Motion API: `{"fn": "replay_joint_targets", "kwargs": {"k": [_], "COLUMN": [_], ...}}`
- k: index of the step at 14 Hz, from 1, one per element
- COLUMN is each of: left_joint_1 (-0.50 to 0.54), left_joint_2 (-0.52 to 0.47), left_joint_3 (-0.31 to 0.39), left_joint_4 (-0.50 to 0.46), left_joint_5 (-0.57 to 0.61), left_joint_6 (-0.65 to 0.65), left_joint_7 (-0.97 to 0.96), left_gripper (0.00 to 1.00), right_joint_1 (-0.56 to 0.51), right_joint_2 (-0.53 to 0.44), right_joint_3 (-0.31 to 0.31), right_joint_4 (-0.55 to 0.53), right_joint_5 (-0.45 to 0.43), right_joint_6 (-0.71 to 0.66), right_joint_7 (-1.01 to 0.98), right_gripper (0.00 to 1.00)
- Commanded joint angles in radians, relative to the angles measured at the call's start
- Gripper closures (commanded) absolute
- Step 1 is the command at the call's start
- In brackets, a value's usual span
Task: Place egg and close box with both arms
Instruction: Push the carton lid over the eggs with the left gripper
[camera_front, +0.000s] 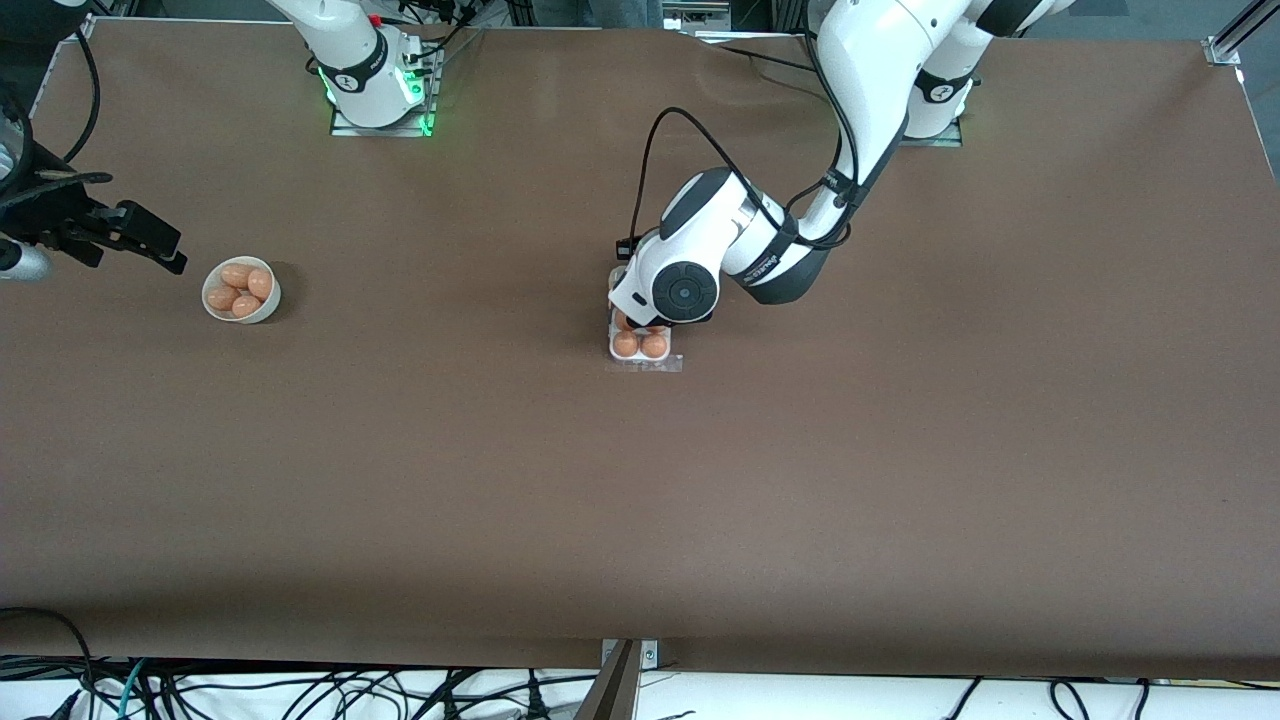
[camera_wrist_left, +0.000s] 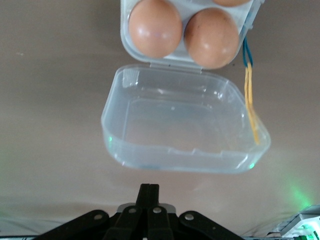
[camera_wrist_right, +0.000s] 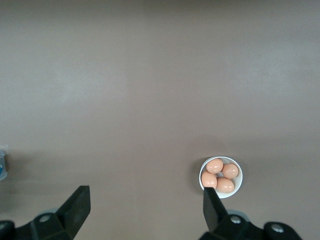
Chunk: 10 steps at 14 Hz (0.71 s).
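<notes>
Trouble, as I judge it, lies mostly with the lid (camera_wrist_left: 185, 127): it hangs open off the box (camera_front: 643, 347), thin clear plastic hinged along the tray edge, and if my left gripper (camera_wrist_left: 148, 192) pushes it from a poor angle the whole light carton may slide on the table (camera_front: 700, 500) instead of folding shut, or the lid may catch on an egg top and spring back. My left fingers are pressed together with nothing between them, poised over the open lid's free edge, so they serve as a blunt pusher and not as a clamp. In the left wrist view two eggs (camera_wrist_left: 155, 27) sit in the cells by the hinge, and a third shows only as a sliver at the frame's edge; from the front view my own wrist covers half of the box, so I cannot say for sure that every cell is filled. If one is empty, closing now would end the job short. My right gripper (camera_wrist_right: 145, 207) waits with fingers spread wide and empty, up over the right arm's end of the table, beside the white bowl (camera_front: 241, 290) that holds four more eggs, well apart from the box; without it steadying the tray, a skid seems likelier
</notes>
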<state>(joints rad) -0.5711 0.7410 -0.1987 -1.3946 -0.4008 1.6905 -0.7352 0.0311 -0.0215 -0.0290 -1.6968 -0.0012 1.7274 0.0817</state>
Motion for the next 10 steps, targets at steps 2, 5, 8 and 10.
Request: {"fn": "replay_joint_targets", "kwargs": {"k": [2,5,8,10], "left_joint_1": [-0.012,-0.006,-0.007,-0.012], "left_joint_2": [0.02,0.021,0.021,0.021], "left_joint_3": [0.018,0.033,0.062,0.068], "left_joint_4": [0.051,0.086,0.094,0.092], "left_joint_5": [-0.013,-0.012,-0.01,-0.009], "left_joint_6": [0.023,0.031,0.034,0.067], "left_joint_7": [-0.006,-0.006,-0.006,-0.004], "left_gripper": [1.0,1.0,1.0,1.0], "right_joint_1": [-0.011,-0.011,-0.014,-0.013], "right_joint_2": [-0.003,-0.003,-0.005,0.001], "right_joint_3": [0.015,0.015,0.014,0.014], "right_joint_4": [-0.009,-0.007,-0.004,-0.004], "right_joint_5": [-0.006,-0.006,-0.006,-0.006], "right_joint_6": [0.008,0.003,0.0,0.001], "right_joint_7": [-0.014,-0.014,-0.028,-0.027], "right_gripper": [0.0,0.0,0.0,0.0]}}
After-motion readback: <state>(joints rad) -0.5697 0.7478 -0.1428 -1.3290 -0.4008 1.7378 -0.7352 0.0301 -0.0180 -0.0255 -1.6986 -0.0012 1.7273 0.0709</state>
